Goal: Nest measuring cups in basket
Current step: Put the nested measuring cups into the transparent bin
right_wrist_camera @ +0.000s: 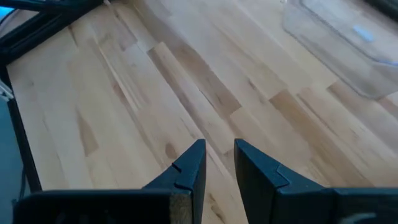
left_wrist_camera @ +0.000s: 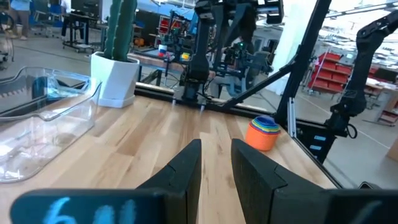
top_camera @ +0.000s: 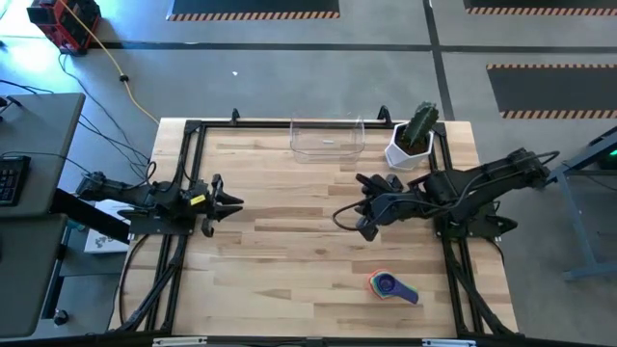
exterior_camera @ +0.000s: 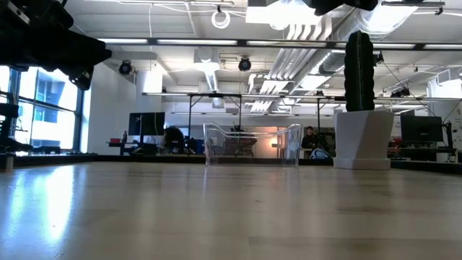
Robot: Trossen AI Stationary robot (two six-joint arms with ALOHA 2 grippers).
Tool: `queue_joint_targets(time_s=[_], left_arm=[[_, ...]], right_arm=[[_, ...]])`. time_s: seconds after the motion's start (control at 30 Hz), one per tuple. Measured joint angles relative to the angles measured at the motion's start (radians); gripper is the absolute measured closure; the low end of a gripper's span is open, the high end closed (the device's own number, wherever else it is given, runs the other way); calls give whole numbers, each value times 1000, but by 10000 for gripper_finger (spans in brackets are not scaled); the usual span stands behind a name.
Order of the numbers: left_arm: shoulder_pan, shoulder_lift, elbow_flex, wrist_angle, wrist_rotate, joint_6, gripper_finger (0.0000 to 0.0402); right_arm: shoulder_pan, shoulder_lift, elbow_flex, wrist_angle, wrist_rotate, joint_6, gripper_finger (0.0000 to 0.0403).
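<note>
In the high view, the measuring cups (top_camera: 391, 286) sit nested in one stack on the wooden table (top_camera: 289, 260), in the lower right of the frame, with a purple cup uppermost and coloured handles fanning out to the right. The left wrist view shows the same stack (left_wrist_camera: 263, 132) right of centre, its orange outer cup holding the smaller ones.

The clear basket (top_camera: 328, 140) stands at the table's far edge, upper centre in the high view, well apart from the cups and holding nothing. In the low view it shows as a see-through bin (exterior_camera: 252, 145) at centre, and a corner of it appears in the upper right of the right wrist view (right_wrist_camera: 348, 37).

A white pot with a cactus (top_camera: 415, 138) stands just to the right of the basket.

The left gripper (top_camera: 229, 203) is at the left side of the table in the high view, its fingers a narrow gap apart and holding nothing. The right gripper (top_camera: 364, 204) is right of centre, between the basket and the cups but touching neither, its fingers likewise slightly apart with only bare wood beyond them.
</note>
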Motion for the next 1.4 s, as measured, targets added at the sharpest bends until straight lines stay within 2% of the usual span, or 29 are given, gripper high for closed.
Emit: queue_joint_targets(time_s=[0.17, 0.3, 0.57, 0.67, 0.73, 1.1, 1.4], left_arm=[[0, 0, 0, 0, 0, 0, 323], [0, 0, 0, 0, 0, 0, 323], [0, 0, 0, 0, 0, 0, 323], [0, 0, 0, 0, 0, 0, 323], [0, 0, 0, 0, 0, 0, 323], [0, 0, 0, 0, 0, 0, 323], [0, 0, 0, 0, 0, 0, 323]], right_arm=[[0, -60, 0, -56, -4, -6, 327], [0, -121, 0, -144, -50, 71, 327], [1, -171, 1, -434, -287, 180, 327], [10, -166, 1, -487, -385, 197, 327], [32, -165, 1, -491, -415, 206, 327], [253, -150, 0, -488, -373, 359, 327], [406, -71, 0, -464, -362, 439, 327]])
